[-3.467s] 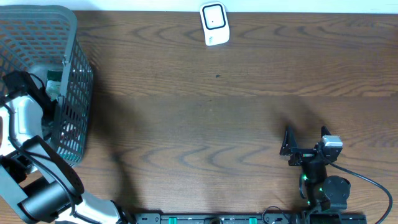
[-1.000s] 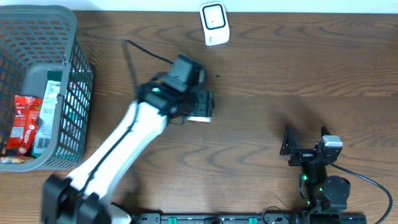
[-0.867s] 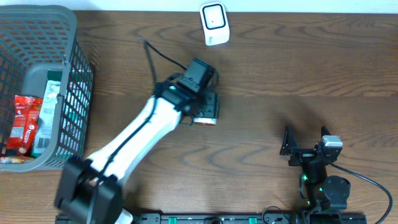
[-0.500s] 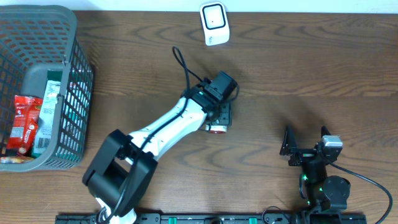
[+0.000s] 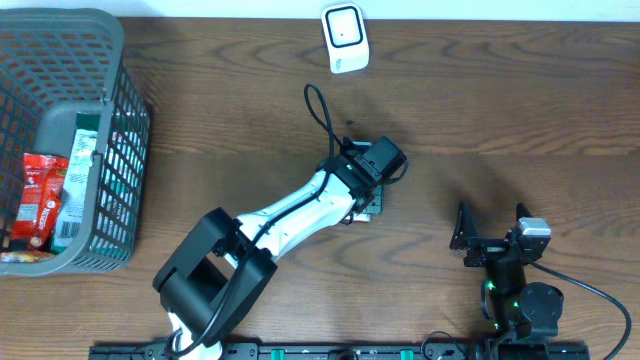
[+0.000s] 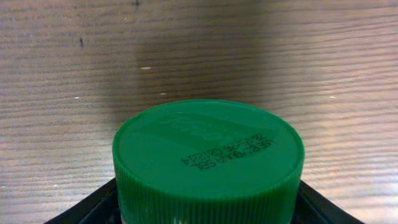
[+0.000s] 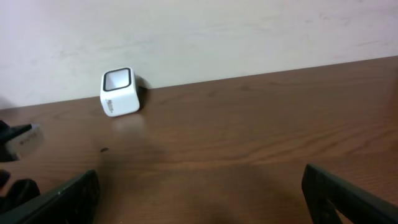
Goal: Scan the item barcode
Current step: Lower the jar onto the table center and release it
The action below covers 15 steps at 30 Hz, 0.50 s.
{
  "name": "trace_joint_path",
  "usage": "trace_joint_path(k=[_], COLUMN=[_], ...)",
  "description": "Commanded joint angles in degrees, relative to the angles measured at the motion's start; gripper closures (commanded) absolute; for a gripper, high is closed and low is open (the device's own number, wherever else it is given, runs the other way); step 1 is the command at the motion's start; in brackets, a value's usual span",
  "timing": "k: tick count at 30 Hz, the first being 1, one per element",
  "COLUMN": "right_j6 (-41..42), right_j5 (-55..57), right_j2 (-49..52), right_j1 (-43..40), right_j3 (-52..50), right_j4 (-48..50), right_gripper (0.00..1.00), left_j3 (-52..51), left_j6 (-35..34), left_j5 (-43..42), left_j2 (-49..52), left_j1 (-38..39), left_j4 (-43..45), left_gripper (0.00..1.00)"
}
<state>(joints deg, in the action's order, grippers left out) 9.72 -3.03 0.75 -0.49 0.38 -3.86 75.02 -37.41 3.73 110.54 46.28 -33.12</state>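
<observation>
My left gripper (image 5: 372, 192) hangs over the middle of the table, shut on the item, a container with a ribbed green cap (image 6: 208, 155). The cap fills the left wrist view between the black fingers (image 6: 93, 204), with a small printed code on top. From overhead only a sliver of the item (image 5: 370, 208) shows under the gripper. No barcode is visible. The white scanner (image 5: 345, 38) stands at the table's far edge, also in the right wrist view as the scanner (image 7: 118, 91). My right gripper (image 5: 492, 228) rests open near the front right with nothing in it.
A grey plastic basket (image 5: 125, 150) at the left holds red and green packets (image 5: 45, 200). The left arm's cable (image 5: 320, 110) loops above the gripper. Bare wood lies between the item and the scanner.
The left arm has swung from the basket rightward across the table, carrying the item to the centre. The right arm has not moved.
</observation>
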Motion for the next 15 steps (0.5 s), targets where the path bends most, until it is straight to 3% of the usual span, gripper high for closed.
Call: trace_joint_path(k=[1,13,15], right_j6=[0.52,0.52,0.52], right_j5=[0.15,0.15,0.15], right_j2=[0.02,0.02,0.02], right_j1=[0.48,0.48,0.48], right_j3=[-0.07,-0.07,-0.07], right_j4=[-0.24,-0.24,-0.24], right_gripper=[0.01,0.01,0.01], left_j3=[0.52,0.55,0.57], left_j6=[-0.87,-0.81,-0.79], left_j5=[1.9,1.84,1.84], left_j2=[1.7,2.14,2.03], left_j1=[-0.22,-0.28,-0.28], left_j4=[0.09,0.46,0.48], left_gripper=[0.45,0.07,0.05])
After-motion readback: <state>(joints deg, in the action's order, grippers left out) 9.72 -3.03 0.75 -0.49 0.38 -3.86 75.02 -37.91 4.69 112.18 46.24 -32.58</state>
